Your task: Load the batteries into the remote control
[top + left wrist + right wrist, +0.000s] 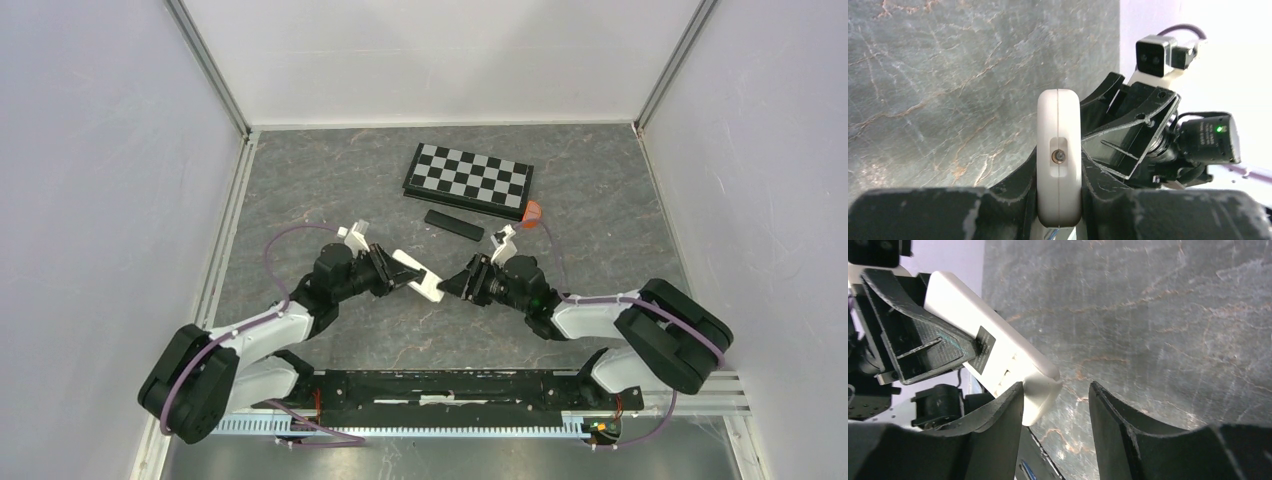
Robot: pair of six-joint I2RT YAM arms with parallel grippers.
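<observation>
Remote control [415, 276]: a slim white bar with rounded edges, held over the middle of the table [330, 180] and lying lengthwise between the two arms. The left tool [393, 268] is clenched on it around its middle. The right tool [455, 283] stands spread at one end, gripping nothing.

At the far side of the table a checkered board [468, 180] with a black rim lies flat, and just in front of it is a slim black bar [453, 224]. Whether either holds anything cannot be told.

Only the left wrist view shows the remote end-on, with a small recessed window and a metallic dot, pinched between both fingers [1013, 180]. The right wrist view shows its long side. There a dark square pad [982, 349] of the left tool presses against it, and its rounded corner sits at the tip of one right-tool finger, with the other finger apart from it.
</observation>
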